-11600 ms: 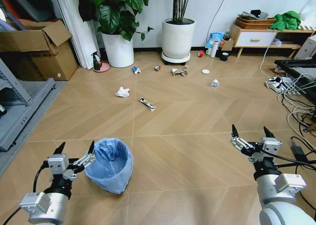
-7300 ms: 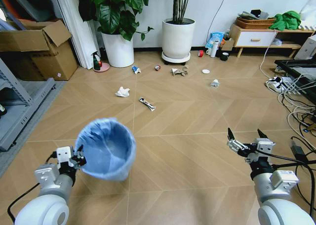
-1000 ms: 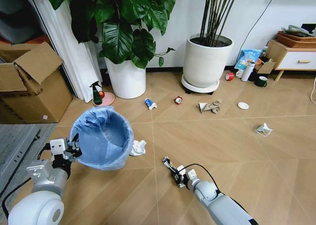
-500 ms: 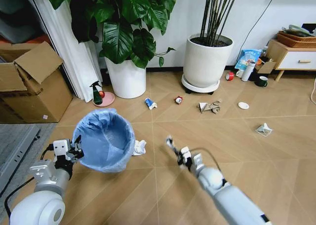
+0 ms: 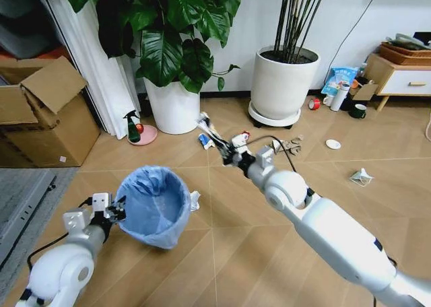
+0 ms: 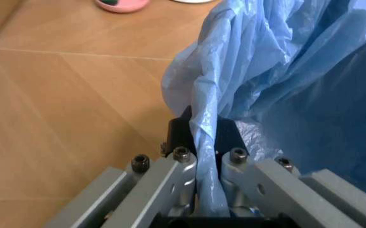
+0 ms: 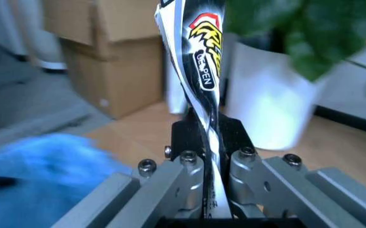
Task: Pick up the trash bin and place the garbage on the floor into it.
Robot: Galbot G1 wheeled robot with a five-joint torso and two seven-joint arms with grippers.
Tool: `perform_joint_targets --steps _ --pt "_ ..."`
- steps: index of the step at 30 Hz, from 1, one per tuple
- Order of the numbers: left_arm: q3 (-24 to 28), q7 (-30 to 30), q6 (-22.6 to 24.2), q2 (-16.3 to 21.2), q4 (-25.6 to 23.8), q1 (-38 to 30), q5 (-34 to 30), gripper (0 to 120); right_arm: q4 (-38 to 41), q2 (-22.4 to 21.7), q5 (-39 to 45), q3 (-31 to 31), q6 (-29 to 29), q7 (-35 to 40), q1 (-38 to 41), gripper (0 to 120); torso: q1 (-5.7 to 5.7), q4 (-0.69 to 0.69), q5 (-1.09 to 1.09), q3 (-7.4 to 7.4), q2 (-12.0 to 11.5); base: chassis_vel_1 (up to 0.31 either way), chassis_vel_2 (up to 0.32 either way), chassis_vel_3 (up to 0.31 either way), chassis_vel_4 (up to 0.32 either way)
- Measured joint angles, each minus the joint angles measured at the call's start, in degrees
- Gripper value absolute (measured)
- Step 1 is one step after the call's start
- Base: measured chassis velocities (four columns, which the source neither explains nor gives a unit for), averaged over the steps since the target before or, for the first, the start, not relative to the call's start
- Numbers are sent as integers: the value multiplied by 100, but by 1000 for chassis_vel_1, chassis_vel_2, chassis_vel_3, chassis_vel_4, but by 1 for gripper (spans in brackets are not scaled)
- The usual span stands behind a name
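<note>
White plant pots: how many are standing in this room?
2. One pot, on the left, holds the broad-leaved plant; the other pot, further right, holds tall thin stems. Others could be hidden outside the view.

Crinkly thin plastic bin liner (image 5: 156,202), glossy printed wrapper (image 7: 203,71), matt wood-look floor (image 5: 222,246), brushed-metal pincer (image 6: 207,190)

**Occlusions / unclear bits**

Flattened wrapper (image 7: 203,71) runs off the frame edge beyond the right gripper (image 7: 211,187). Trash bin (image 7: 37,180) beyond it: blurred. Crumpled paper (image 5: 194,199) past the left gripper (image 5: 113,211): mostly behind bin. Small litter (image 5: 289,145) past the wrapper: too small to identify.
</note>
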Motion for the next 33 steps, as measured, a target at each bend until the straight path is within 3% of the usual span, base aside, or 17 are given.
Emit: perform_joint_targets --steps 3,9,18,22,33 --pt "193 -59 32 69 125 -273 -111 0 33 106 91 -361 -11 30 109 0 0 -2 -4 0 0 0 0 0 0" --pt "310 -99 57 115 160 -446 -198 0 -229 782 68 -937 -40 77 340 0 0 2 -2 0 0 0 0 0 0" --pt "195 -90 46 128 78 -346 -188 0 -283 882 11 -1194 -193 128 331 4 0 1 -3 -1 0 0 0 0 0" --pt "149 -83 39 170 -5 -298 -178 0 -287 774 -63 -1176 -192 192 253 24 0 0 -3 -1 0 0 0 0 0" --pt "29 -72 23 180 -133 -153 -150 0 -292 840 -63 -1188 -167 228 265 60 0 2 -2 -1 0 0 0 0 0"
